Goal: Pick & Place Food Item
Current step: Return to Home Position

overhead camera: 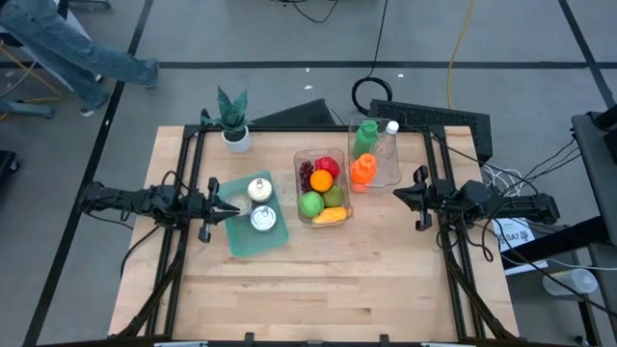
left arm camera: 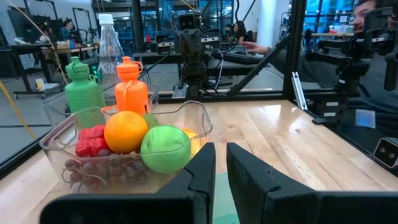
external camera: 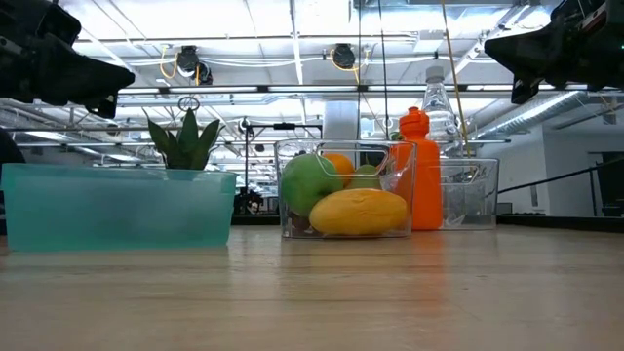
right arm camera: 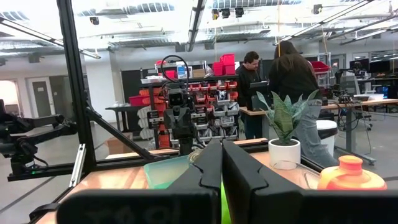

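Note:
A clear plastic container (overhead camera: 301, 162) stands at the table's middle. It holds an orange (left arm camera: 125, 130), a green apple (left arm camera: 165, 148), a red fruit (left arm camera: 92, 140), dark grapes (overhead camera: 307, 175) and a yellow fruit (external camera: 358, 212). To its left lies a teal tray (overhead camera: 238, 241) with three cans (overhead camera: 262, 219) on it. My left gripper (overhead camera: 237, 205) hovers shut over the tray's left edge, pointing level at the container. My right gripper (overhead camera: 396, 196) hovers shut to the right of the container, pointing toward it. In the wrist views, the fingers of the left gripper (left arm camera: 221, 152) and the right gripper (right arm camera: 222, 146) hold nothing.
A potted plant (overhead camera: 233, 123) stands at the far left. A clear bin (overhead camera: 388, 173) at the far right holds a green bottle (overhead camera: 364, 137), an orange bottle (overhead camera: 362, 171) and a clear bottle (overhead camera: 389, 140). Bare wood lies toward the near edge. People stand in the room beyond.

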